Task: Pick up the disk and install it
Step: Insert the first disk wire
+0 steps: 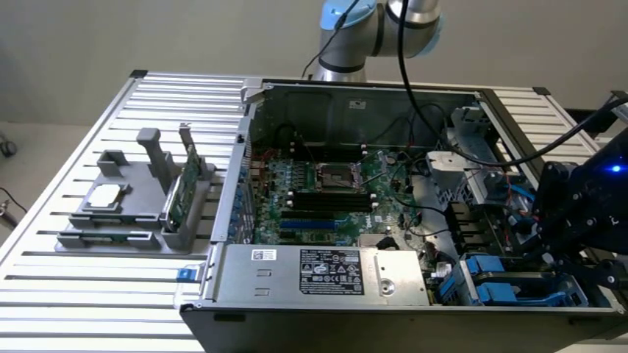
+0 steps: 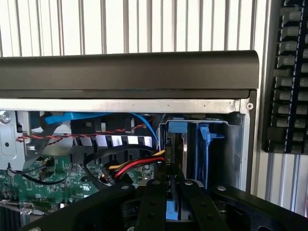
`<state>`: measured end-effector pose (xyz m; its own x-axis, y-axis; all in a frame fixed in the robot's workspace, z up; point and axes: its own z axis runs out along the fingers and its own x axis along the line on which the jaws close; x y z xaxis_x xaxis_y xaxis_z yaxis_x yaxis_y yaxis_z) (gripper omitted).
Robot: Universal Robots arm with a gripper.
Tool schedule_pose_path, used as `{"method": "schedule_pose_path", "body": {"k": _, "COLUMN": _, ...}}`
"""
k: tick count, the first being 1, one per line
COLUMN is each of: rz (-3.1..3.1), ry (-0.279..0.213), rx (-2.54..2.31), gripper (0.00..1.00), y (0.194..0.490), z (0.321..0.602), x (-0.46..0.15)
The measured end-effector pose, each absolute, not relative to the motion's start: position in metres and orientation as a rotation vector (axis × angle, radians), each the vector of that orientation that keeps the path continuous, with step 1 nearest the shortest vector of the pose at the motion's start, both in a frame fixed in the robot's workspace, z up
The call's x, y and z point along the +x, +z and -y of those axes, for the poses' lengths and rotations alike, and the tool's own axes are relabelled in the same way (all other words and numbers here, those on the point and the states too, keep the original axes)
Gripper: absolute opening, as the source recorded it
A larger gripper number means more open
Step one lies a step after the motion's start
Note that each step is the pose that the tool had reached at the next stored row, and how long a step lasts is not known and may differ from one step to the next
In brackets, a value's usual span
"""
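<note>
As we work inside case (image 1: 235, 147), gripper (image 2: 166, 192) sits narrow over drive bay (image 2: 211, 144), apparently pinching disk (image 2: 172, 211) on edge for slotting in.

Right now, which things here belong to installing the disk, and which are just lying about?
Belongs to the job:
- disk, between the tool fingers
- blue drive bay
- computer case

Just lying about:
- grey holder
- green circuit card
- silver chip

The arm reaches down, pincer (image 2: 169, 195) fingers close together, nearly shut.
</note>
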<state>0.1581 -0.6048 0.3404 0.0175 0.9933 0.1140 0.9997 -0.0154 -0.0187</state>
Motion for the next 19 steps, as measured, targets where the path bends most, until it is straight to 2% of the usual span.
{"method": "schedule_pose_path", "body": {"k": 10, "rz": 2.156, "ry": -0.054, "rx": -2.197, "gripper": 0.17, "y": 0.3405, "z": 0.5972, "x": 0.159}}
{"method": "schedule_pose_path", "body": {"k": 19, "rz": 2.161, "ry": -0.042, "rx": -2.204, "gripper": 0.17, "y": 0.3404, "z": 0.5941, "x": 0.1594}}
